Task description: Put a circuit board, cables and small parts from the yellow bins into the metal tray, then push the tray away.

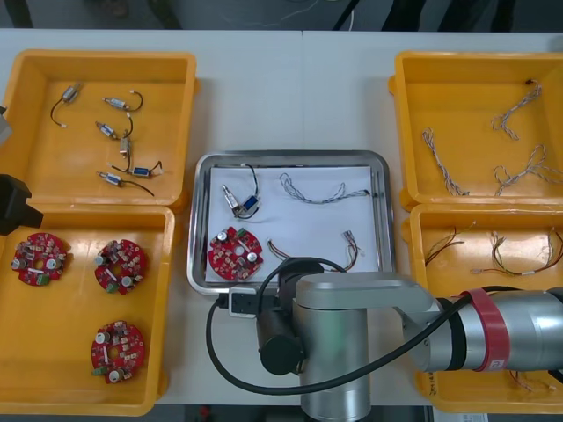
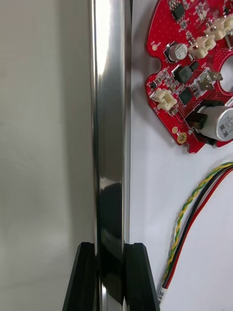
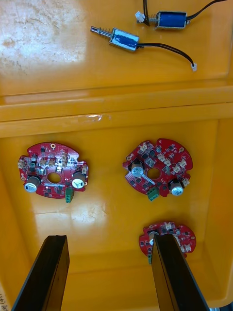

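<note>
Right gripper [image 2: 111,257] is down at the near edge of the metal tray [image 1: 290,157], its black fingers closed on the shiny rim, one outside and one inside, with nothing else in its hold. The tray sits mid-table [image 1: 290,97] between the yellow bins [image 1: 106,57], already loaded, so by my read the push is the step in hand.

To do it well, keep the hold square on the rim and drive straight toward the table's far edge, down the lane between the bins. Go slow and flat so the tray doesn't slew into a bin wall or shake its load. The inner finger stands just beside the red and yellow cable [image 2: 190,214] — mind it doesn't snag.

Left gripper [image 3: 109,248] waits at the table's left edge over the near left bin [image 1: 53,334], fingers wide apart, holding nothing.

Now the count:
- **In the tray:** one circuit board [image 1: 233,253] at the near left corner, two small metal parts [image 1: 242,204] at the far left corner, one twisted blue and white cable [image 1: 321,190] along the far edge, and the one red and yellow cable along the near edge.
- **Bins:** four.
- **Near left bin:** three spare boards [image 1: 120,265].
- **Far left bin [image 1: 44,158]:** five or six small metal parts [image 1: 119,104], their leads overlapping.
- **Far right bin [image 1: 466,88]:** three or four twisted cables [image 1: 444,163].
- **Near right bin [image 1: 431,277]:** several red and yellow cables [image 1: 501,257], partly under the right arm [image 1: 352,334] — no firm count.
</note>
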Robot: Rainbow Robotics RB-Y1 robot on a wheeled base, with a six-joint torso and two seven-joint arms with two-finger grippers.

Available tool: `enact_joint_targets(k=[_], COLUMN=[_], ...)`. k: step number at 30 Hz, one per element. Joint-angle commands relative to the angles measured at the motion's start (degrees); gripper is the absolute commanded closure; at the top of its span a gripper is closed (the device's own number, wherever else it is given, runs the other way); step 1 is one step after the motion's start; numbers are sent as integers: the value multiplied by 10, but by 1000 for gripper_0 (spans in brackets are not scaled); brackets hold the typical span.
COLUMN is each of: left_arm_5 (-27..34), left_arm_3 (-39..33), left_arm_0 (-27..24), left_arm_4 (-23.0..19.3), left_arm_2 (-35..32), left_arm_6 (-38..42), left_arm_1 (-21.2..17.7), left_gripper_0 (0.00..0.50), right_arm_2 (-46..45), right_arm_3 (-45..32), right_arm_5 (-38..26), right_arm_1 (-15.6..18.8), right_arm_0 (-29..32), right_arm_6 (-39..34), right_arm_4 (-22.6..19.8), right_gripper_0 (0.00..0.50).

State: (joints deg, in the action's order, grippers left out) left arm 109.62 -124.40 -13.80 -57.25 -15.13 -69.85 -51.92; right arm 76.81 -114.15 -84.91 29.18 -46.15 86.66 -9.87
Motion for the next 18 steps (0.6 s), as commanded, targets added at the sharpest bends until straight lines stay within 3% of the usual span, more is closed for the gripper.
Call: enact_joint_targets(k=[1,18], left_arm_5=[4,4], left_arm_3=[-3,-3], left_arm_0=[7,7], left_arm_4=[4,4], left_arm_2=[-15,-15], left_arm_6=[-14,-14], left_arm_1=[-27,-27], left_gripper_0=[0,0], right_arm_2=[11,11], right_arm_3=[-7,19], right_arm_5=[6,6], right_arm_1=[18,24], right_arm_0=[-32,-98], right_arm_6=[-23,-33], right_arm_4=[1,-17], right_gripper_0=[500,500])
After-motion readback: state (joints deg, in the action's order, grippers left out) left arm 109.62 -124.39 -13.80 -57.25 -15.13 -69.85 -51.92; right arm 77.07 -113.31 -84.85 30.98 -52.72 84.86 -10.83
